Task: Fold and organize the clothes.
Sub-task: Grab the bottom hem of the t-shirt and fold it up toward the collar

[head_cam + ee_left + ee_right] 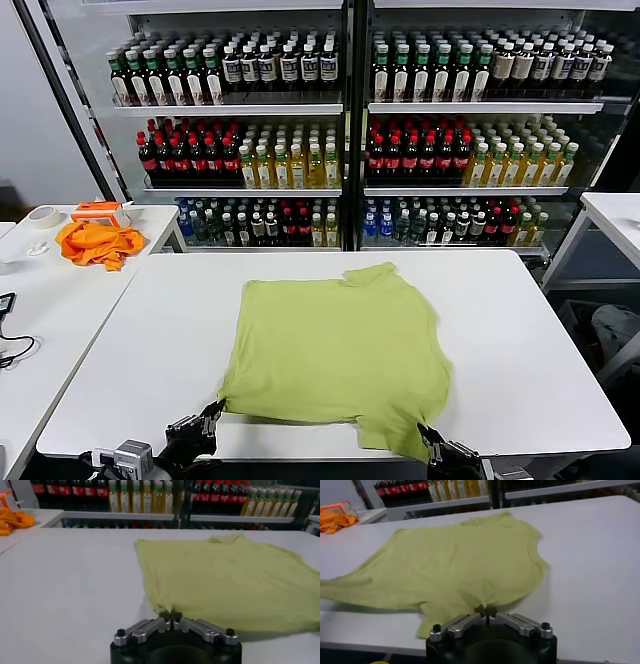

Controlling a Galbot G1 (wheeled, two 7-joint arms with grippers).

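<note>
Low at the table's near edge, the left gripper [170, 615] and right gripper [485, 611] each pinch the soft lime T-shirt [340, 345] just ahead.

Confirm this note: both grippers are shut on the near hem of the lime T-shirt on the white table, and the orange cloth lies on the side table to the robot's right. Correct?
One error: the orange cloth lies on the side table to the robot's left, as the head view shows. The rest stands: left gripper and right gripper are shut on the lime T-shirt at its near hem.
</note>
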